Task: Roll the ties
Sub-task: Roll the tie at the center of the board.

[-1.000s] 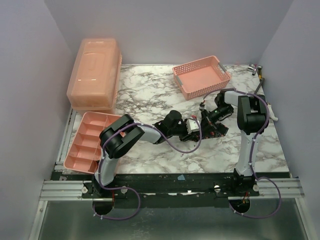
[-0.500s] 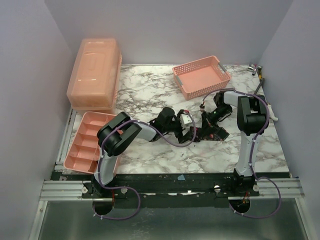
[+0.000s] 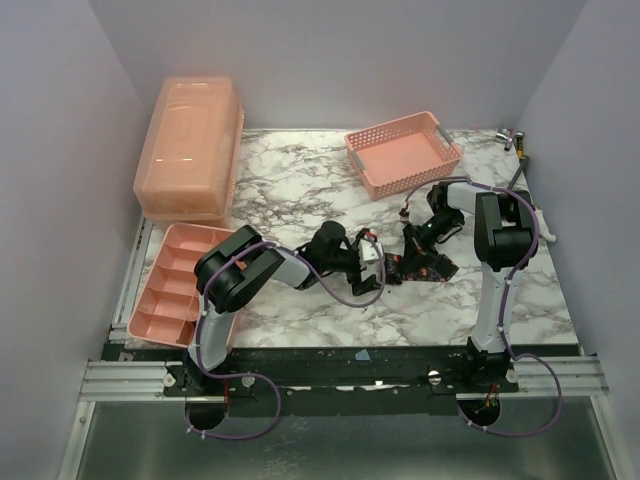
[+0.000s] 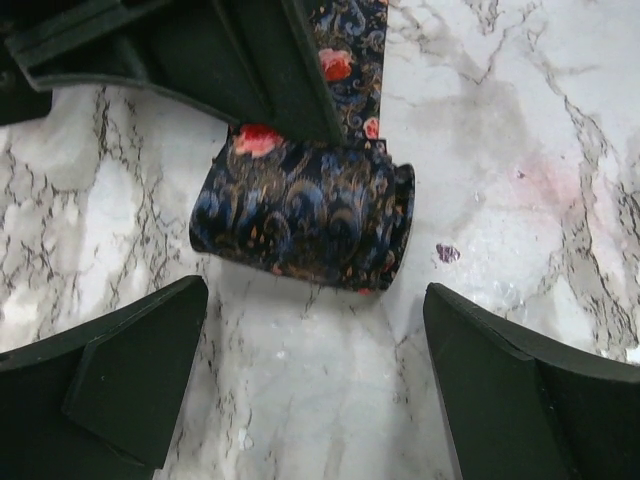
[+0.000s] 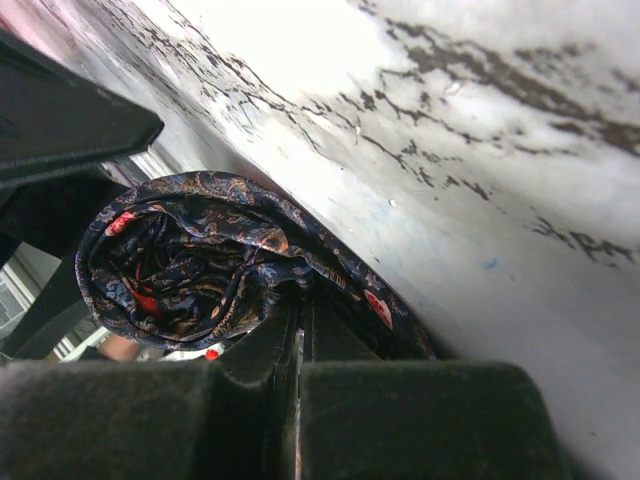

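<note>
- Gaping, empty at L gripper; rolled tie just right of it on desk, roll axis finger-to-finger.
- Clamped on tie w/ R gripper, closest.

Lab booth w/ plain walls, alu rails

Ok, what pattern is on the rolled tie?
Dark navy tie with blue-tan swirls and red spots; left wrist view shows it best.
</note>
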